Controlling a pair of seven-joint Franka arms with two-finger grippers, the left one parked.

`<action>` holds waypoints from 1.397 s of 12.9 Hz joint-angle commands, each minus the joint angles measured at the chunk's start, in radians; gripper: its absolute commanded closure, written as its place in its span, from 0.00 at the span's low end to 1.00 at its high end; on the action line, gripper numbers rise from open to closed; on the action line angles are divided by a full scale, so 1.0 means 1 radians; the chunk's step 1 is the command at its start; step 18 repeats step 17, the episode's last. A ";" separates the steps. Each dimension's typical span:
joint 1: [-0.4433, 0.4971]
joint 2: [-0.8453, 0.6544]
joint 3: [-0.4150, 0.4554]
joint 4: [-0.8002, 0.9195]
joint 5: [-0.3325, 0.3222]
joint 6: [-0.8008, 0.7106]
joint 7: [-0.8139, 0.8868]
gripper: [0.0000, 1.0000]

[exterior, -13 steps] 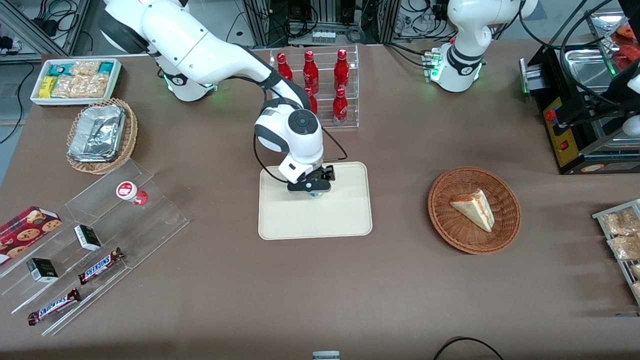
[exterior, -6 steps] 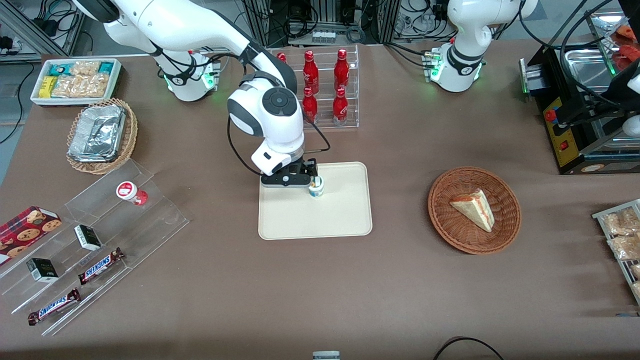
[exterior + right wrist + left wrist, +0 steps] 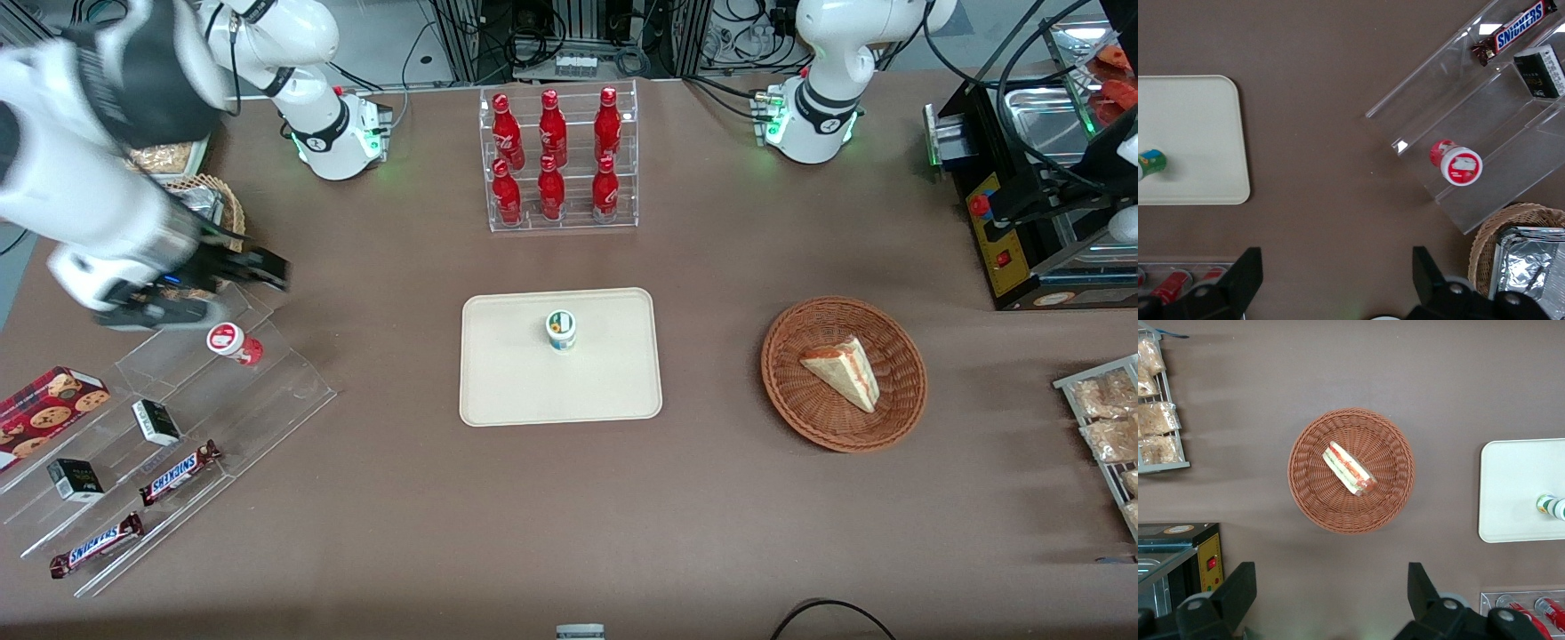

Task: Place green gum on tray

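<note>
Green gum (image 3: 561, 330) is standing on the tray (image 3: 507, 391), mid-frame; the end effector (image 3: 191, 289), upper left, is gaping wide, empty; nothing remaining but parking.

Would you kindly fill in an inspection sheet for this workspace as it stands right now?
Surface: brown table, with no cloth on it.
Job's things: green gum stands upright on the tray, with nothing gripping it.
Clutter: rack of red bottles; wicker basket holding a sandwich wedge; acrylic steps with the red-lidded gum and Snickers bars; foil container in a basket.
Grippers: gripper raised above the acrylic steps, at the working arm's end, open and holding nothing.
Cables: black cable at the table's near edge.
Surroundings: black appliance at the parked arm's end.
</note>
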 commanded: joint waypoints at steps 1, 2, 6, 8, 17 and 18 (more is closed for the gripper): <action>0.034 0.012 -0.068 -0.018 0.018 -0.014 -0.065 0.00; 0.034 0.010 -0.090 -0.010 0.018 -0.018 -0.067 0.00; 0.032 0.004 -0.167 0.022 0.006 -0.054 -0.118 0.00; 0.032 0.002 -0.205 0.025 0.006 -0.055 -0.116 0.00; 0.035 -0.008 -0.233 0.065 0.004 -0.072 -0.109 0.00; 0.035 -0.008 -0.233 0.065 0.004 -0.072 -0.109 0.00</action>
